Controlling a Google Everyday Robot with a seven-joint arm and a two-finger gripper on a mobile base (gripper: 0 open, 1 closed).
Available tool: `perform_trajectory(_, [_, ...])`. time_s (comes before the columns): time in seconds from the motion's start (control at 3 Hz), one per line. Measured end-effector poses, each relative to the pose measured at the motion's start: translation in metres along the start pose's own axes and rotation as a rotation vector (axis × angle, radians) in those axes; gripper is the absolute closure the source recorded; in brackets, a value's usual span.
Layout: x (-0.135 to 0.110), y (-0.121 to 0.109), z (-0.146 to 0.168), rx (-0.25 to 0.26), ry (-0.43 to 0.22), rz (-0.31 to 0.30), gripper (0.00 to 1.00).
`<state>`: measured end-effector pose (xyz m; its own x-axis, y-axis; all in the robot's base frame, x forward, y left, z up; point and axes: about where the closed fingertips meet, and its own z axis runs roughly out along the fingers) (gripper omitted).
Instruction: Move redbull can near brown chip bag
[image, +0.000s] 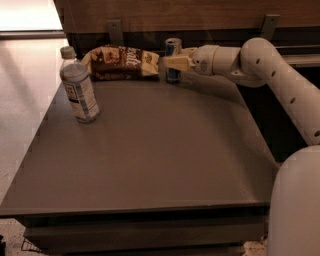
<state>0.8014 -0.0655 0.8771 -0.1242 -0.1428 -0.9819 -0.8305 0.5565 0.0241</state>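
The gripper (171, 63) reaches in from the right at the far edge of the table (150, 165) and is opening at the can (173, 46), which stands upright on the tabletop. The chip bag (117, 62) lies just left of the gripper, close beside the can. A water bottle (80, 90) stands farther left, well apart.

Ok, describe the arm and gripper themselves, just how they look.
The arm is cream-white, built of smooth rounded tubular links with small dark dots along one. It narrows to a cylindrical wrist. The gripper, at the can at the back of the table, is pale tan. No cables show.
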Motion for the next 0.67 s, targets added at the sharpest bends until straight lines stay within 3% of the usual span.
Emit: perform_trajectory(0.67, [0.0001,0.0019,0.0031,-0.005,0.000,0.001,0.06])
